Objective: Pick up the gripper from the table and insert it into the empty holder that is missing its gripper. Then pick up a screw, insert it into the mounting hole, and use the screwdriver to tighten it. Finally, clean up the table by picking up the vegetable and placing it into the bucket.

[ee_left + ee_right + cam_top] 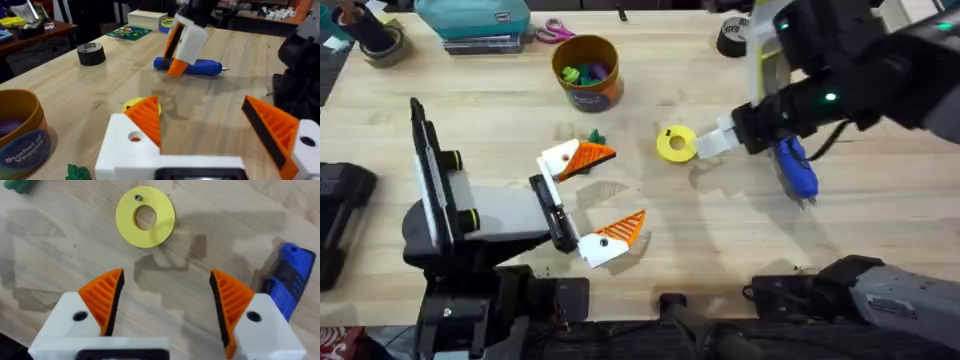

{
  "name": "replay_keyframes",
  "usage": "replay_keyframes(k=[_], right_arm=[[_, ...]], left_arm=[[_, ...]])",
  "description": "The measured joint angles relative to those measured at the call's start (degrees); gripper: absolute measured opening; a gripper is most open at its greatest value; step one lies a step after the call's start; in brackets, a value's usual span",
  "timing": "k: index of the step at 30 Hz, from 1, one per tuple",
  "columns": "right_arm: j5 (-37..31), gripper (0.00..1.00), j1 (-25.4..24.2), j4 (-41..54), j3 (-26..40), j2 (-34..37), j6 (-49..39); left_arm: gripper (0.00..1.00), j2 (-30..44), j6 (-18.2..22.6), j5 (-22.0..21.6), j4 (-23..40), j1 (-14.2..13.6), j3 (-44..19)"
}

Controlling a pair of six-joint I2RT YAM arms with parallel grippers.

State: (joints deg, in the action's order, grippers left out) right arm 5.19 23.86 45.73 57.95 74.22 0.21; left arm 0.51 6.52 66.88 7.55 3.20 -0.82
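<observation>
You can read one label | bucket (20, 135) | blue band near its base | "Bushel of Veggies"

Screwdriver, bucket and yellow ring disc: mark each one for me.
screwdriver (192, 66): left wrist view, middle of blue barrel.
bucket (588, 90): overhead view, front wall.
yellow ring disc (157, 230): right wrist view, flat face beside the hole.

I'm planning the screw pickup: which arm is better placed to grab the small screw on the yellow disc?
Right. The right gripper hangs open beside the yellow disc, whose screw lies just ahead of its fingertips. The left gripper sits farther off, near the vegetable.
</observation>
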Motion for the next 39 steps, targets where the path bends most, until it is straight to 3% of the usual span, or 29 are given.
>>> replay_keyframes(k=[14,39], right_arm=[[-0.02,0.996,1.47,-3.80,0.26,10.21,1.24],[-0.03,0.996,5.37,-3.89,11.90,25.18,1.31]], left_arm=[[0.986,0.00,0.13,0.01,-0.01,0.00,0.00],[0.985,0.00,0.13,0.00,0.01,0.00,0.00]])
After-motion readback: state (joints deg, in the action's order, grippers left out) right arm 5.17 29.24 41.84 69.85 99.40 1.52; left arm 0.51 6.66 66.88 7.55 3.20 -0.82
